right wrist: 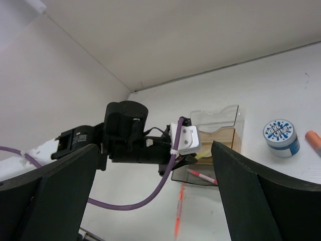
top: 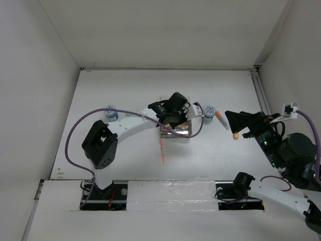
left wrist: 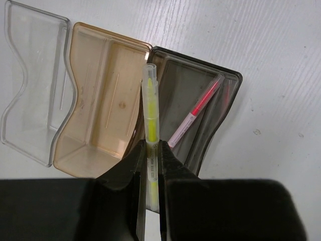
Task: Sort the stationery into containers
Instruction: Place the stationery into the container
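Right now the yellow pen [left wrist: 150, 108] is clamped in the left hand [left wrist: 151, 149], tip over the wall between the organizer's [left wrist: 85, 150] tan and dark compartments. Released here it could catch that wall and bounce onto the counter [left wrist: 281, 75]; right hand [right wrist: 154, 146] gapes empty, well apart.

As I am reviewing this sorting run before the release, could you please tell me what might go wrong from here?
1. The left end effector grips the yellow pen near one end, and its free tip sits over the wall between the tan compartment and the dark compartment; released here, it may straddle that wall.
2. The dark compartment already holds a red pen, so the yellow pen could land across it.
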